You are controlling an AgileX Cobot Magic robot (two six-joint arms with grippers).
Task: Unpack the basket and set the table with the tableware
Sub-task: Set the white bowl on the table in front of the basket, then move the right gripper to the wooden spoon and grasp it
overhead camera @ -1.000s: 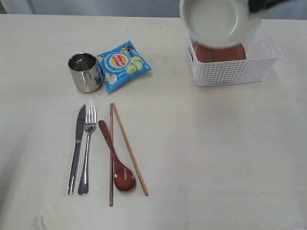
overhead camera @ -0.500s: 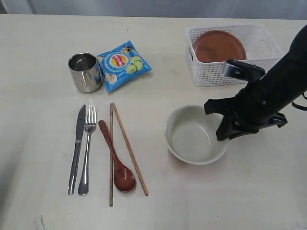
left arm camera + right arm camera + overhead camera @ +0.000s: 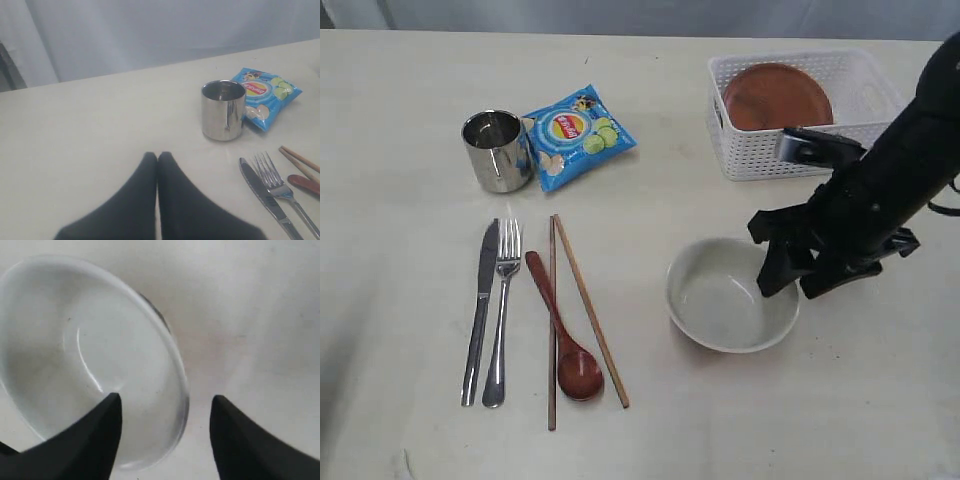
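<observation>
Right claw [image 3: 798, 282] is spread, one finger inside and one outside the rim of the pale grey-green round ceramic bowl [image 3: 725, 300], pinching nothing. The bowl sits flat on the large pale cream tabletop [image 3: 820, 420], right under the claw and on its cutlery side. This looks like the release step. To do it well, probably lift straight up with the fingers wide so neither one clips the rim and drags or tips the bowl. Only swing away once clear. Just behind the claw is the white perforated rectangular plastic basket [image 3: 790, 155], with the round brown plate [image 3: 777, 95] lying in it, not yet unpacked and likely the next pick. Farther off, past the bowl, are the wooden chopsticks [image 3: 588, 320], dark red-brown spoon [image 3: 563, 335], steel fork [image 3: 502, 320] and steel knife [image 3: 480, 315], laid side by side. Farthest from the claw are the blue chip bag [image 3: 575, 130] and shiny steel cup [image 3: 498, 150], which touch or nearly touch. Left claw [image 3: 157, 156] has its fingers pressed together and empty above bare table, the cup near it. Counts: bowl 1, plate 1, basket 1, chopsticks 2, spoon 1, fork 1, knife 1, cup 1, chip bag 1.
</observation>
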